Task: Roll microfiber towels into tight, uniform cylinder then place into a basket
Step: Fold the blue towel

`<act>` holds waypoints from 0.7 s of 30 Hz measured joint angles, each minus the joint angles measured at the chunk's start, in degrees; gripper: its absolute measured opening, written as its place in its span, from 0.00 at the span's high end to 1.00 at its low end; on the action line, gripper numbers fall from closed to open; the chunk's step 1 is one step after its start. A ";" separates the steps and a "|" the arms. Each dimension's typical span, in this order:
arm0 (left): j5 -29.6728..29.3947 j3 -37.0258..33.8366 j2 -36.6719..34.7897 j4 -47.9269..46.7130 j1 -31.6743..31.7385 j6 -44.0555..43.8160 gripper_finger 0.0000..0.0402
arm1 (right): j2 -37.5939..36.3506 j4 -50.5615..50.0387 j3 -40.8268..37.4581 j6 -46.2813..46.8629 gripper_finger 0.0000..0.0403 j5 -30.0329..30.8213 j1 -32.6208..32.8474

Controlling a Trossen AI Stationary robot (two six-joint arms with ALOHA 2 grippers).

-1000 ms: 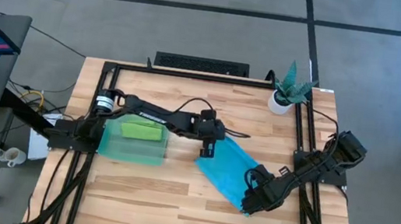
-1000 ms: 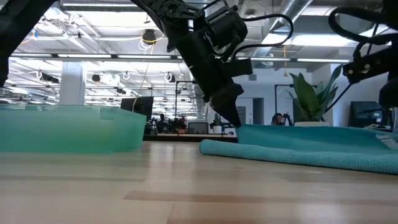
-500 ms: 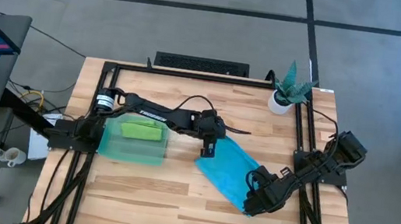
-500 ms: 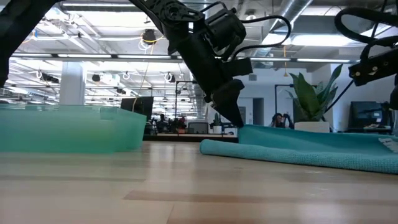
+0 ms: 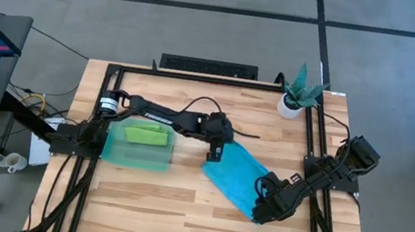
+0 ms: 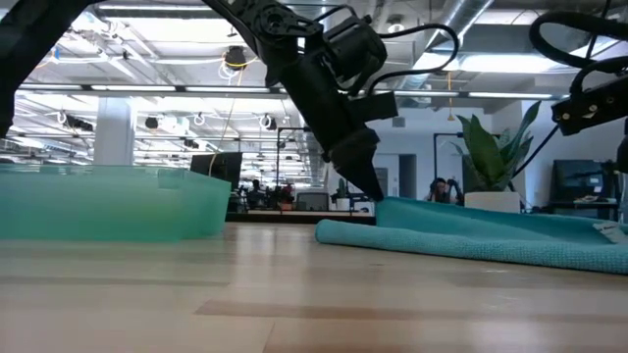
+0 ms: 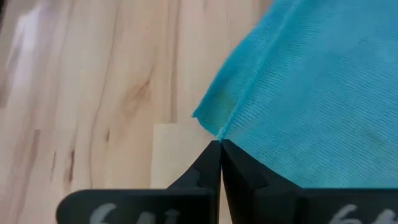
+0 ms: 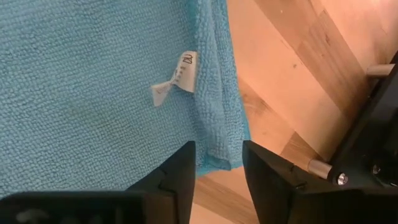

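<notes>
Left pincer (image 7: 220,144) clenched on blue towel (image 5: 237,177) corner, right pincer (image 8: 217,165) released over its opposite corner

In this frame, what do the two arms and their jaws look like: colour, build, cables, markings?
Both arms are dark, near-black, jointed links. The left arm carries pale lettering along one link, a silver-ringed joint near its base and a loose black cable looping over it. The right arm also trails black cable. The left gripper has matte black wedge jaws; the right gripper has broader black jaws with faint lettering low on the body.
</notes>
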 joint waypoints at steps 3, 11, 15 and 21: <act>3.05 0.00 0.00 -0.01 -0.01 1.68 1.00 | 0.00 0.07 0.00 0.01 0.61 0.00 0.00; 4.59 0.00 0.00 0.09 -0.15 1.68 0.84 | 0.00 0.86 0.00 0.04 0.59 0.00 0.00; 0.43 0.00 0.00 0.20 -0.15 1.68 0.71 | 0.00 1.59 -0.02 0.04 0.58 0.00 0.00; -5.79 0.00 0.00 0.02 -0.15 1.66 0.58 | 0.00 1.55 -0.02 -0.40 0.58 0.00 0.00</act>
